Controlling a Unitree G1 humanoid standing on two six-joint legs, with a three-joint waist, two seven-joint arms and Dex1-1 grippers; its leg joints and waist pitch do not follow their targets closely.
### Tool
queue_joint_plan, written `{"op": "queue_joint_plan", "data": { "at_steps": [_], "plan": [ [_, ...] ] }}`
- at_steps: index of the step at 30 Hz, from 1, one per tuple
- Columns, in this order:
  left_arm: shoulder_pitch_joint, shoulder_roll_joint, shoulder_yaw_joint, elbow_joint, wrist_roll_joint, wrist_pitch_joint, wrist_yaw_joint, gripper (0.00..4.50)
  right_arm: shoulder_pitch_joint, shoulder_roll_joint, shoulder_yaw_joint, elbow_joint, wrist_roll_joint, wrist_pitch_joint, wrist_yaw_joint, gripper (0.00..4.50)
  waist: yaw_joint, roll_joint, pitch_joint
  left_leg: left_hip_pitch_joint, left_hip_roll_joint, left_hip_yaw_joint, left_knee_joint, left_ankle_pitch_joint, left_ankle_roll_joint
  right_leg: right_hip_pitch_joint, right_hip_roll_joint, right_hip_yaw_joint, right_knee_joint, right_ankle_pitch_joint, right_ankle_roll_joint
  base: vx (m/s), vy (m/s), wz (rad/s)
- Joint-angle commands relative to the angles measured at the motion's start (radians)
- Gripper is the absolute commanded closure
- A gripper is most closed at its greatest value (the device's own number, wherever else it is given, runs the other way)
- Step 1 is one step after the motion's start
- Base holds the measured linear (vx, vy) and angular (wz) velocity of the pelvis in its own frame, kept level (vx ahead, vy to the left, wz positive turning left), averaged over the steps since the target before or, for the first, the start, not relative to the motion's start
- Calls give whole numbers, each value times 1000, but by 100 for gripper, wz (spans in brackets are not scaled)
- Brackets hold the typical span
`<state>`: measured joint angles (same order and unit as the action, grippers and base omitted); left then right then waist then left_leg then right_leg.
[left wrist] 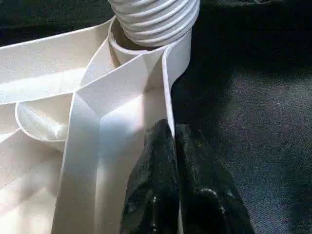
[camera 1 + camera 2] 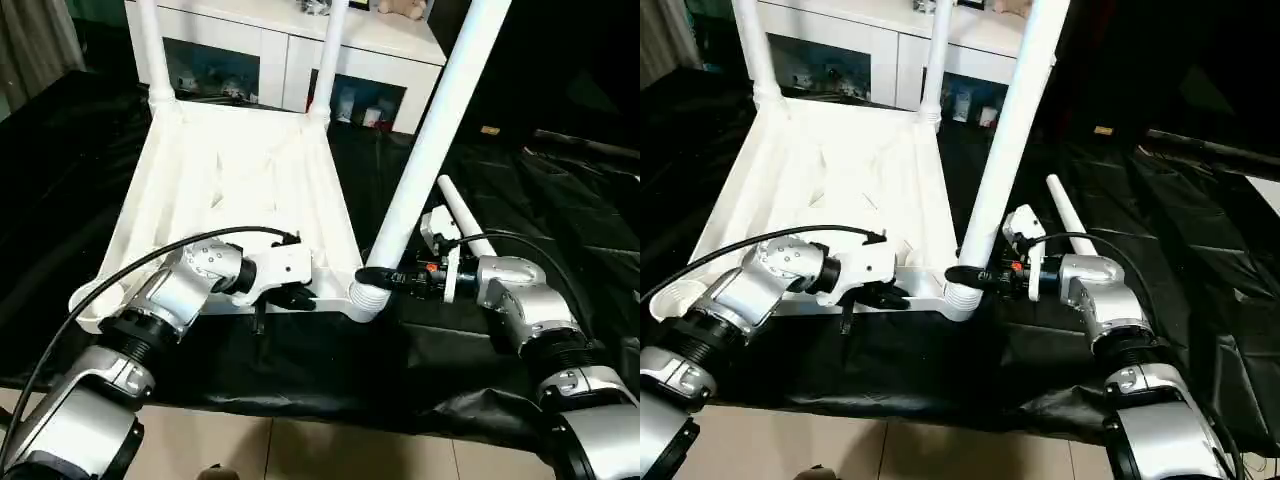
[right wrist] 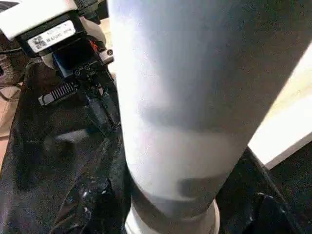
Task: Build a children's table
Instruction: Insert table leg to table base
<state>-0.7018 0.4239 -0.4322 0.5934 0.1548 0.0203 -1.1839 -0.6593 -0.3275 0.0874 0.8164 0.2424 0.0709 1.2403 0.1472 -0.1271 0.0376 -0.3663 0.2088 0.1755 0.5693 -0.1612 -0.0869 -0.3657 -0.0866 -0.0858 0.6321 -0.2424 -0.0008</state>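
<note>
Both grippers at the near right corner of the upturned tabletop, one leg being seated.

The left gripper [image 1: 171, 161] has its black fingers [image 1: 151, 180] pinched shut on the thin near rim of the white tabletop [image 2: 240, 170], just beside the corner socket [image 2: 368, 297]. The right gripper [image 2: 385, 277] has its fingers closed around the base of a tapered leg [image 2: 435, 135], whose ribbed end sits in that socket and which leans up to the far right. The tabletop lies underside up, ribs and diagonal braces showing, on the black sheet [image 2: 560, 200] covering the worktop. Two more legs [image 2: 148, 45] stand in the far corner sockets; a fourth leg [image 2: 463, 217] lies on the sheet just right of the right gripper. A white glass-door cabinet [image 2: 290, 45] stands beyond.
</note>
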Motion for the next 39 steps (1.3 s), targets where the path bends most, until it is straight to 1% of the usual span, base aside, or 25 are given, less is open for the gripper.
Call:
{"op": "queue_joint_plan", "data": {
  "at_steps": [1, 4, 10, 11, 12, 13, 14, 15, 16, 17, 18, 19, 21, 22, 23, 25, 27, 28, 30, 31, 33, 39],
  "plan": [
    [-13, 1, -38, -20, 33, -20, -33, 450, 38, -21, 18, 49, -48, 17, -20, 264, -5, 33, -58, 23, 36, -5, -58, -156, -9, 38, -64, 50, -54, 134, -259, 0, 0, 0],
    [-13, 1, -38, -20, 33, -20, -33, 450, 38, -21, 18, 49, -48, 17, -20, 264, -5, 33, -59, 23, 35, -5, -57, -148, -7, 38, -64, 50, -52, 146, -260, 0, 0, 0],
    [-13, 1, -38, -21, 32, -19, -35, 450, 40, -18, 13, 50, -48, 17, -32, 264, -5, 34, -58, 24, 35, -4, -58, -154, -7, 38, -64, 50, -53, 143, -262, 0, 0, 0],
    [-5, 4, -37, -34, 29, -12, -35, 450, 40, -1, -43, 52, -10, -2, -91, 264, -6, 22, -58, 22, 36, -3, -57, -150, -4, 38, -63, 50, -54, 140, -260, 0, 0, 0],
    [8, 8, -34, -53, 23, -4, -36, 450, 45, 18, -118, 39, 44, -23, -161, 264, -4, 29, -57, 24, 37, -4, -60, -144, -13, 35, -69, 52, -52, 129, -259, 0, 0, 0],
    [15, 12, -31, -65, 19, 0, -36, 450, 49, 26, -155, 24, 73, -31, -193, 264, -4, 29, -59, 23, 39, -5, -59, -152, -8, 37, -71, 52, -51, 134, -263, 0, 0, 0],
    [15, 12, -31, -65, 19, 0, -36, 450, 49, 26, -155, 24, 73, -31, -193, 264, -5, 28, -59, 22, 38, -6, -59, -151, -6, 38, -69, 51, -51, 135, -263, 0, 0, 0],
    [19, 13, -26, -74, 14, 1, -35, 450, 53, 26, -161, 13, 79, -29, -196, 264, -9, 28, -58, 21, 36, -5, -60, -157, -2, 37, -66, 49, -53, 123, -262, 0, 0, 0],
    [19, 13, -25, -75, 13, 1, -34, 450, 53, 26, -162, 12, 79, -30, -197, 264, -10, 28, -57, 21, 36, -5, -60, -160, -2, 38, -67, 49, -54, 112, -260, 0, 0, 0],
    [21, 12, -20, -81, 8, 1, -31, 450, 54, 25, -166, 9, 80, -34, -202, 264, -11, 31, -55, 21, 36, -4, -61, -166, -3, 36, -67, 50, -57, 88, -257, 0, 0, 0],
    [22, 11, -17, -84, 5, 3, -30, 450, 54, 24, -168, 11, 82, -35, -204, 264, -11, 31, -55, 22, 37, -4, -61, -171, -5, 36, -68, 51, -58, 72, -253, 0, 0, 0],
    [23, 11, -16, -86, 3, 4, -29, 450, 53, 24, -170, 12, 83, -35, -205, 264, -11, 31, -55, 21, 37, -4, -60, -165, -5, 36, -68, 52, -57, 75, -252, 0, 0, 0],
    [25, 10, -16, -88, 3, 5, -28, 450, 55, 22, -168, 13, 81, -32, -203, 264, -11, 31, -56, 20, 36, -4, -59, -147, -1, 36, -67, 52, -55, 94, -253, 0, 0, 0],
    [30, 12, -18, -96, 4, 8, -29, 450, 61, 21, -160, 11, 72, -24, -196, 264, -11, 27, -56, 20, 36, -3, -59, -140, 2, 36, -66, 51, -55, 101, -253, 0, 0, 0],
    [31, 13, -18, -97, 4, 9, -29, 450, 63, 21, -159, 9, 70, -22, -194, 264, -11, 28, -56, 19, 36, -4, -58, -129, 7, 37, -66, 51, -53, 111, -254, 0, 0, 0],
    [34, 15, -20, -103, 4, 11, -30, 450, 66, 21, -154, 6, 64, -15, -188, 264, -10, 28, -55, 19, 35, -3, -57, -123, 12, 36, -66, 51, -54, 113, -253, 0, 0, 0],
    [35, 19, -24, -105, 6, 10, -34, 450, 64, 12, -124, 8, 50, 2, -157, 264, -11, 28, -55, 20, 35, -3, -57, -124, 14, 36, -66, 51, -54, 106, -251, 0, 0, 0],
    [35, 20, -26, -104, 8, 9, -35, 450, 60, 4, -106, 13, 42, 13, -138, 264, -11, 25, -55, 19, 35, -3, -57, -122, 14, 37, -65, 51, -54, 107, -251, 0, 0, 0],
    [33, 21, -27, -102, 9, 8, -33, 450, 53, -2, -92, 22, 36, 23, -121, 264, -10, 26, -56, 19, 34, -3, -56, -113, 16, 38, -65, 51, -53, 114, -251, 0, 0, 0],
    [32, 21, -27, -101, 9, 8, -33, 450, 50, -4, -88, 24, 34, 24, -116, 264, -11, 25, -56, 19, 34, -3, -55, -111, 17, 38, -65, 50, -53, 116, -252, 0, 0, 0],
    [33, 22, -27, -104, 13, 9, -32, 450, 39, -15, -62, 22, 16, 36, -86, 264, -11, 23, -56, 18, 33, -2, -54, -100, 23, 38, -65, 51, -52, 123, -252, 0, 0, 0],
    [38, 22, -30, -114, 14, 13, -29, 450, 18, -24, -37, 34, -2, 58, -61, 264, -9, 21, -56, 19, 34, -1, -53, -88, 29, 37, -64, 50, -51, 124, -254, 0, 0, 0]
  ]
}}
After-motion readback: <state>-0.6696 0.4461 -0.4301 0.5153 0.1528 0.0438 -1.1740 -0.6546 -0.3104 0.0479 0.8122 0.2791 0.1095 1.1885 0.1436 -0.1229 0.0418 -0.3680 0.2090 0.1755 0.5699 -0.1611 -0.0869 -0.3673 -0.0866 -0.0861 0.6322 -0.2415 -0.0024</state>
